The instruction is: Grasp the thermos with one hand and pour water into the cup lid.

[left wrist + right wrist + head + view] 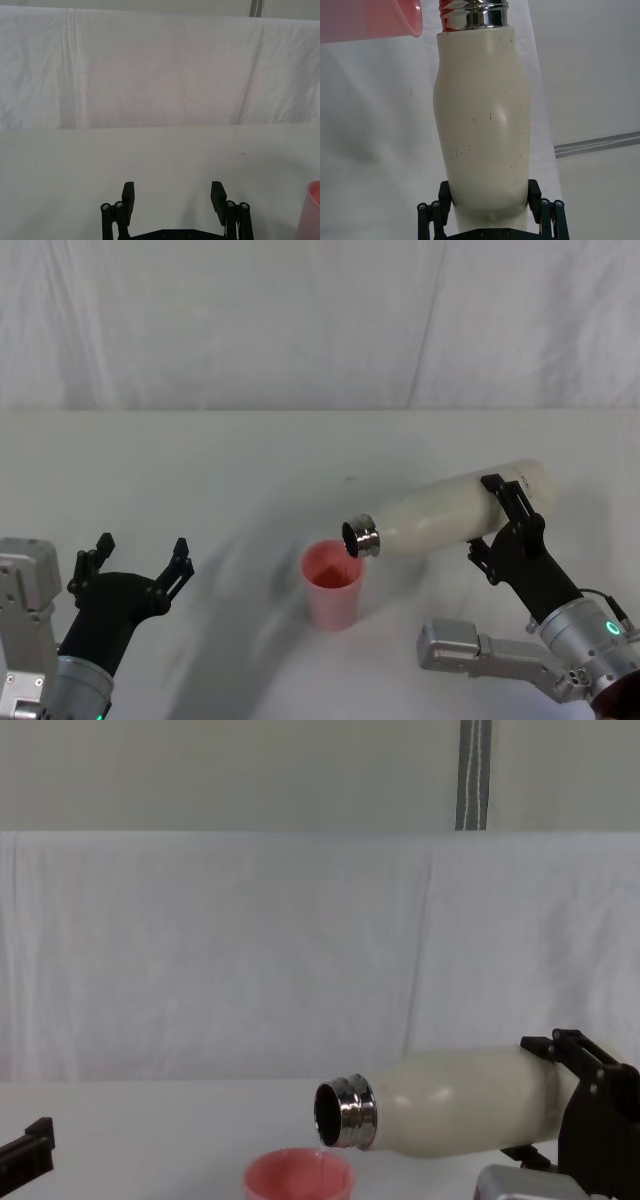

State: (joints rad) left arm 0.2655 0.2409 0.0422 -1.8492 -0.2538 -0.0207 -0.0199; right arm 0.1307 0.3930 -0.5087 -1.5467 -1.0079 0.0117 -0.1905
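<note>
Right end effector (pixel 505 522) pinches the thermos (pixel 455 508) near its base — smooth, likely slippery, heavy tipped over the cup lid (pixel 332 583); left end effector (pixel 135 560) spread, idle

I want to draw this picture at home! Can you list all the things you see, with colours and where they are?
thermos: one, cream-white with shiny steel neck, tipped nearly flat, mouth over the cup lid.
cup lid: one, pink, upright on the table, centre front.
water: one thin clear stream from the neck into the cup lid.
table: one, white, under everything.
cloth backdrop: one, white, behind the table.
right end effector: black, shut around the thermos base.
left end effector: black, open, holding nothing, front left.
</note>
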